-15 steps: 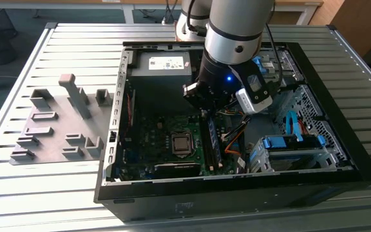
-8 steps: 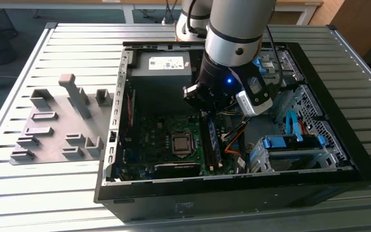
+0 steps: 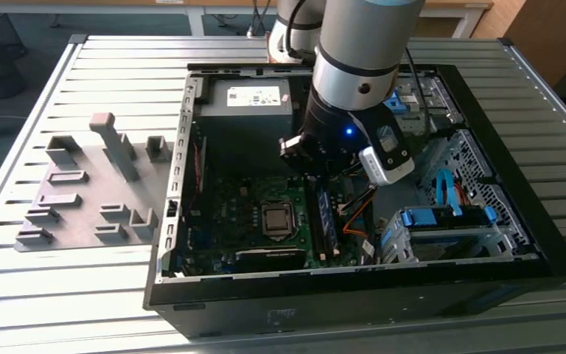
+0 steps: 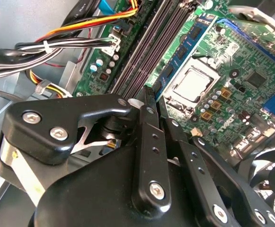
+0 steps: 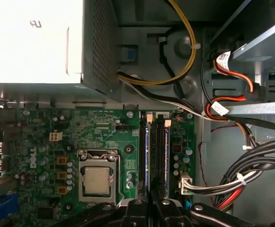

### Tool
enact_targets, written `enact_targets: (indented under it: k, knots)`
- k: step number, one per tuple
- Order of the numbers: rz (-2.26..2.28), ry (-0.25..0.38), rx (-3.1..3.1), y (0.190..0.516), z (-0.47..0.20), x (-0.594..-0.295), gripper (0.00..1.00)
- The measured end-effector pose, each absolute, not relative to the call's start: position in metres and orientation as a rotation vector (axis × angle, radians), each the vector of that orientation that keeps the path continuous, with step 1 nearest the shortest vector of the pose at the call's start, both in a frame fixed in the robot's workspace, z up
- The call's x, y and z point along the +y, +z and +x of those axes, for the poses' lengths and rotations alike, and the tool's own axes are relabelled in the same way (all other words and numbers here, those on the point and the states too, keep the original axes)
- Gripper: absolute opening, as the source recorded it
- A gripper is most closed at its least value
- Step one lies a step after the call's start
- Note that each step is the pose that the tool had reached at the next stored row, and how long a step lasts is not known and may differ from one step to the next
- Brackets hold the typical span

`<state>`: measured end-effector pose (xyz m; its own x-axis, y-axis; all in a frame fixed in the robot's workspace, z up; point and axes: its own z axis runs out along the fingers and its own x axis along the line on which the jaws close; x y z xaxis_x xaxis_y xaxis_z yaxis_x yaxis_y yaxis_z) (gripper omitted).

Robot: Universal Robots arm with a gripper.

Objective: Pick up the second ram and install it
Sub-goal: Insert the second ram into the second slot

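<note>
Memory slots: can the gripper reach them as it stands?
Probably yes: the gripper hangs directly over the memory slots, and the cable bundle lies beside the motherboard, not across them.

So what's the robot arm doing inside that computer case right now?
The arm is reaching into the open computer case, its gripper low over the motherboard's memory slots, just beside the CPU socket. A blue RAM stick already stands in one slot, edge-on. The fingers look closed together, though whether they pinch anything can't be made out.
</note>
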<state>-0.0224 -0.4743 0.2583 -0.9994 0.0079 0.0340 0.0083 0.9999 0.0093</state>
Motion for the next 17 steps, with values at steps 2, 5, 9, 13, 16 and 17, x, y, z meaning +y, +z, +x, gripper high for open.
enact_targets:
  k: [2, 5, 9, 13, 16, 17]
  knots:
    - [-0.017, -0.015, -3.108, 0.2559, -0.0223, -0.4744, 0.14]
    - [-0.022, -0.014, -3.107, 0.255, -0.0221, -0.4762, 0.14]
    - [-0.026, -0.015, -3.107, 0.2541, -0.0222, -0.477, 0.14]
    - [-0.027, -0.015, -3.107, 0.253, -0.0222, -0.4771, 0.14]
    - [-0.031, -0.016, -3.107, 0.2512, -0.0221, -0.4779, 0.14]
    - [-0.033, -0.016, -3.107, 0.2497, -0.0221, -0.4779, 0.14]
